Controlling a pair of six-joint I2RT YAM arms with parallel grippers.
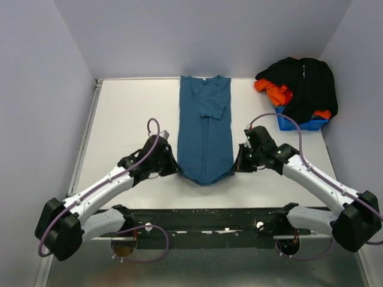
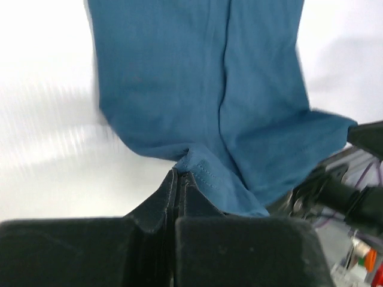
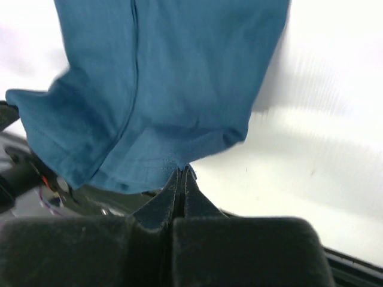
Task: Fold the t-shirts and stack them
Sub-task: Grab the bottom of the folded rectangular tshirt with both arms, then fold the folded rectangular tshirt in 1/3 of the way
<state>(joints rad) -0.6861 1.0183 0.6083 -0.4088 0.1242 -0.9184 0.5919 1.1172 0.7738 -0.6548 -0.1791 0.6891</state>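
Nearest, at the hem: left gripper (image 2: pixel 181 176) pinched tight on the left bottom corner of the plain teal-blue soft cloth t-shirt (image 1: pixel 205 131), right gripper (image 3: pixel 181 173) pinched just as tight on the right bottom corner. Both corners raised a little off the surface, hem bunched between them. Probably the start of the lengthwise fold, with sides and sleeves already tucked into a narrow strip. To do it well: lift both corners together and level, match the gap between the arms to the strip's width so the cloth neither sags nor stretches, carry the hem up and away toward the collar, lay it square on the far end, let go only once flat. Watch for a thin layer slipping out of either pinch. Beyond the hem, the rest of the shirt flat along the middle of the smooth white tabletop (image 1: pixel 131 113), collar at the far edge. In the far right corner, a small blue plastic bin (image 1: pixel 299 125) heaped with crumpled black t-shirts (image 1: pixel 308 84) and bright orange ones (image 1: pixel 272 92), not yet folded. Around it all, plain pale lilac walls (image 1: pixel 197 30).
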